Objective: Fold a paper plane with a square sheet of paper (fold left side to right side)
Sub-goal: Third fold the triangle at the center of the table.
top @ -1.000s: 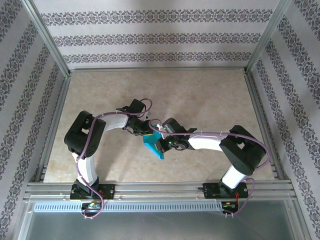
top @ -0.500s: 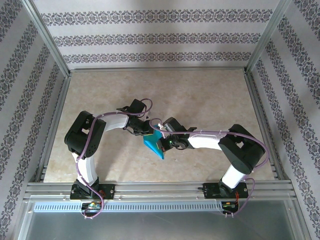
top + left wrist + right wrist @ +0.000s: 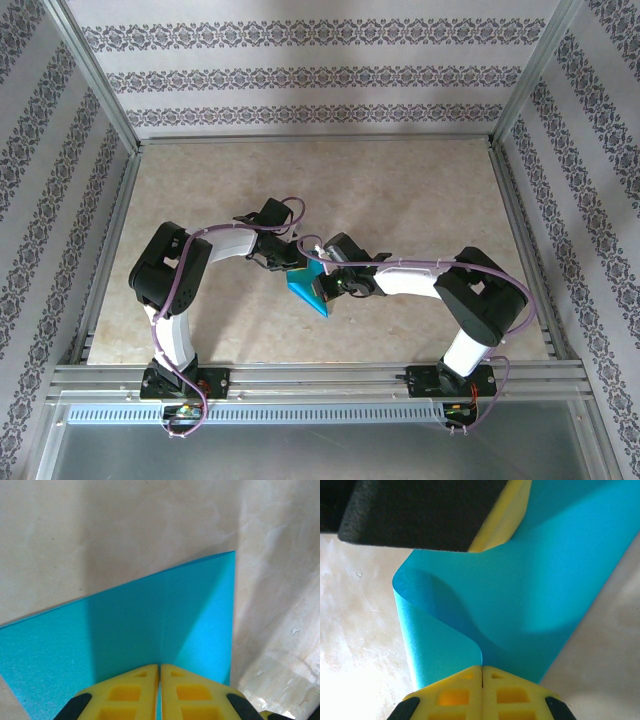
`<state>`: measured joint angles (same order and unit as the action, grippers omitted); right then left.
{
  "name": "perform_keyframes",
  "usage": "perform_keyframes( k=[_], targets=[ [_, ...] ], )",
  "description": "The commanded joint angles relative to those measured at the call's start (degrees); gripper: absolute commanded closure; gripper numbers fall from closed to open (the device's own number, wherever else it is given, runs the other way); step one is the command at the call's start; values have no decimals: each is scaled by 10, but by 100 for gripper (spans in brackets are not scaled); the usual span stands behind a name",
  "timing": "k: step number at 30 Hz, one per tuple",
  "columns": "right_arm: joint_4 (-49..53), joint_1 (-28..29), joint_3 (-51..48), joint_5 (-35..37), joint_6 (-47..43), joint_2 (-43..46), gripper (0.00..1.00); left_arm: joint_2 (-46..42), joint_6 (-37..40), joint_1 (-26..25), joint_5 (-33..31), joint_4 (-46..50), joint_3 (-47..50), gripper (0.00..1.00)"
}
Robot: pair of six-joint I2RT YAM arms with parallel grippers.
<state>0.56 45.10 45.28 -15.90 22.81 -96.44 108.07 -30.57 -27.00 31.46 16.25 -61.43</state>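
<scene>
Change: my right claw [image 3: 481, 669] edged left.
Paper: square sheet of paper [image 3: 308, 290] between claws, mid-bench [image 3: 400, 190].
Grip: left claw [image 3: 159, 667], right claw both clamp it.

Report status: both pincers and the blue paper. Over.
Left pincer shut on the square sheet of paper. Right pincer shut on it too. Sheet curled over between them. No obstacle seen.
</scene>
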Motion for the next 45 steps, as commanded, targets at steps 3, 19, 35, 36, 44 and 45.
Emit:
perform_keyframes(
  k=[3,19,35,36,44,45],
  targets=[
    [5,-6,9,10,4,-8,100,19,12,-8,-22,29,-2,88],
    [13,-6,12,30,-1,-9,100,19,12,-9,-24,31,-2,88],
    [15,-7,8,30,-5,-30,100,13,11,-10,-24,27,-3,87],
    [17,-6,7,30,-5,-30,100,11,10,-10,-24,27,-3,86],
    [19,-5,-2,27,-5,-22,100,-11,19,-10,-25,38,-20,83],
    [18,-5,-1,26,-5,-20,100,-8,21,-10,-27,41,-24,83]
  ],
)
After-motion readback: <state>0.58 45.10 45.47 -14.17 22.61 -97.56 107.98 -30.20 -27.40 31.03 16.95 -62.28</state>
